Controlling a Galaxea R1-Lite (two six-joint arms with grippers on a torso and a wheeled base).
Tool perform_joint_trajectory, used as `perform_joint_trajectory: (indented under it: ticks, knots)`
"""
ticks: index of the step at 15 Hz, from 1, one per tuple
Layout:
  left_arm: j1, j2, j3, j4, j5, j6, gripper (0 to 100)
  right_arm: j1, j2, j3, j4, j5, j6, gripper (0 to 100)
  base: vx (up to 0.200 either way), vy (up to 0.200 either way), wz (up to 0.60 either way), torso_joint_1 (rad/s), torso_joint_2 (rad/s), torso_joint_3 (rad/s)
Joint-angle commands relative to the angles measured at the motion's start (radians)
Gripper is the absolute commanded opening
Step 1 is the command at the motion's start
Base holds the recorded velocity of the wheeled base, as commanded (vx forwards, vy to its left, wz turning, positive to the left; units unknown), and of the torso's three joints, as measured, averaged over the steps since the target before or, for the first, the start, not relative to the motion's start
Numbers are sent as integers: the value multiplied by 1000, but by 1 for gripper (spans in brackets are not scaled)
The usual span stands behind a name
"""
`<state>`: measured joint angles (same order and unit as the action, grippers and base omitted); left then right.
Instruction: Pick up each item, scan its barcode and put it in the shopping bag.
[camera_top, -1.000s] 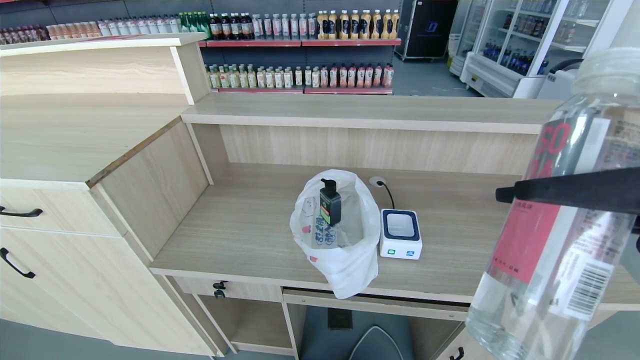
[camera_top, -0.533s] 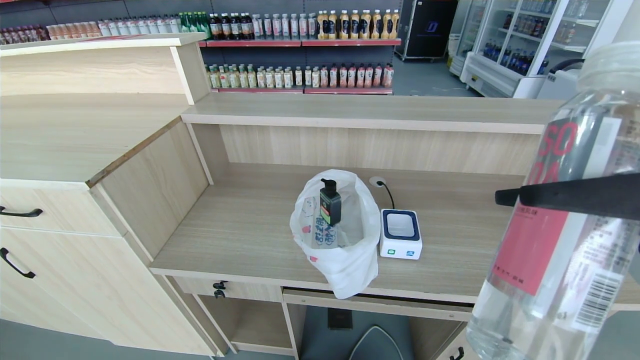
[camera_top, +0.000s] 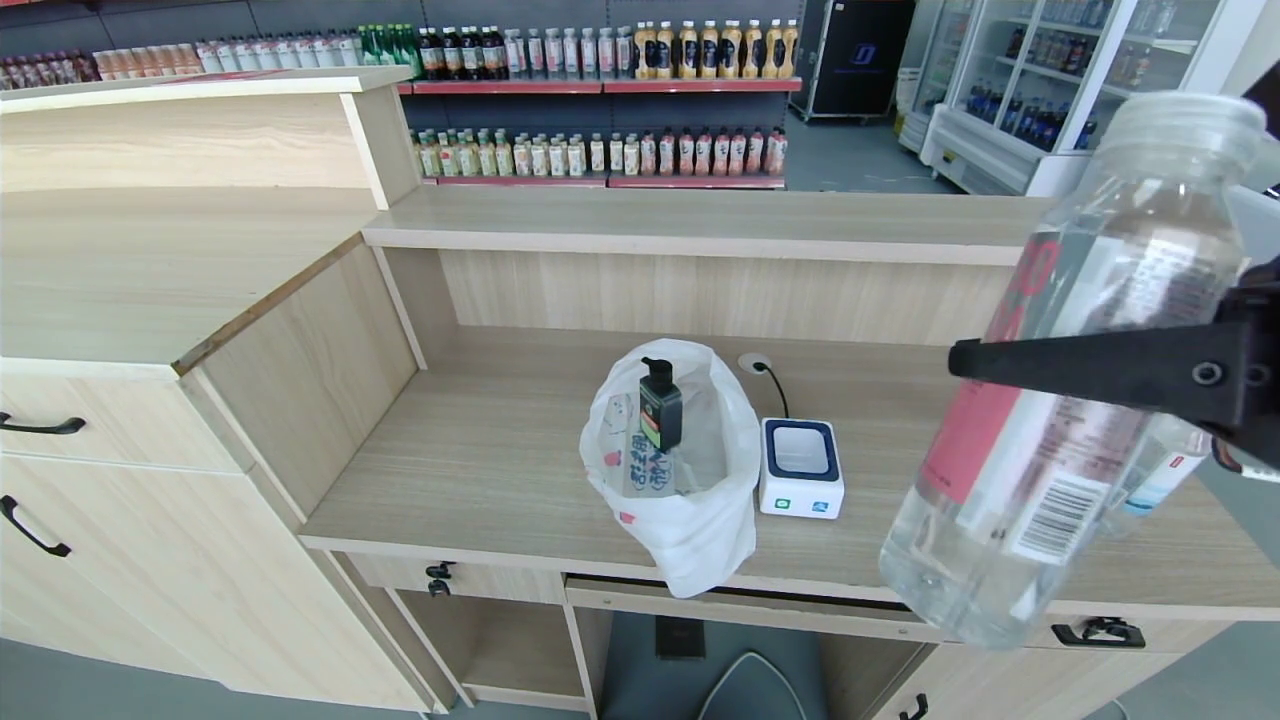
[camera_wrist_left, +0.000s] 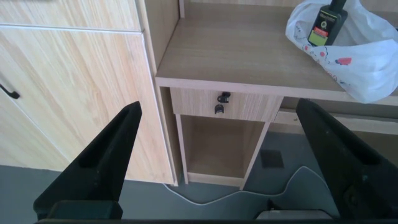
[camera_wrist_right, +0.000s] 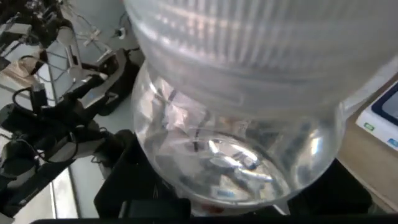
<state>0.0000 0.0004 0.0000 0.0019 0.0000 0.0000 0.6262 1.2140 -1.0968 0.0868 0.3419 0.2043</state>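
Note:
A clear water bottle (camera_top: 1090, 290) with a red label and a barcode hangs tilted, cap up, close in front of the head view at the right. My right gripper (camera_top: 1010, 395) is shut on its middle, above the counter's right end; the bottle (camera_wrist_right: 242, 93) also looms large in the right wrist view. A white shopping bag (camera_top: 690, 520) stands open at the counter's front edge with a black pump bottle (camera_top: 660, 410) inside. The white, blue-framed scanner (camera_top: 800, 470) sits just right of the bag. My left gripper (camera_wrist_left: 217, 162) is open and empty, low beside the counter, left of the bag (camera_wrist_left: 367, 56).
The wooden counter (camera_top: 480, 450) has a raised back ledge and a tall cabinet on the left. A cable runs from the scanner to a hole (camera_top: 754, 362) behind it. A keyed drawer (camera_wrist_left: 219, 104) sits under the counter's front. Drink shelves and fridges stand far behind.
The right gripper has carried the bottle left, over the counter's right end, tilting it more. The barcode still faces the head camera. The bag, scanner and left arm have not moved.

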Motion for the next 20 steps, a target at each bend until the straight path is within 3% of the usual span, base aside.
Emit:
perform_joint_trajectory:
  ticks: [1, 4, 7, 12, 16, 20]
  knots:
    - [0, 0, 0, 0, 0, 0, 100, -125, 128, 58, -168, -78, -147, 0, 0, 0, 0, 0, 0, 0]
    - [0, 0, 0, 0, 0, 0, 100, -372, 335, 186, -641, -93, -499, 0, 0, 0, 0, 0, 0, 0]
    - [0, 0, 0, 1, 0, 0, 100, -447, 498, 218, -918, -93, -680, 0, 0, 0, 0, 0, 0, 0]
    - [0, 0, 0, 0, 0, 0, 100, -447, 786, 210, -1381, -80, -809, 0, 0, 0, 0, 0, 0, 0]
    - [0, 0, 0, 0, 0, 0, 100, -427, 920, 201, -1570, 45, -852, 0, 0, 0, 0, 0, 0, 0]
    - [0, 0, 0, 0, 0, 0, 100, -416, 1010, 178, -1658, 104, -861, 0, 0, 0, 0, 0, 0, 0]
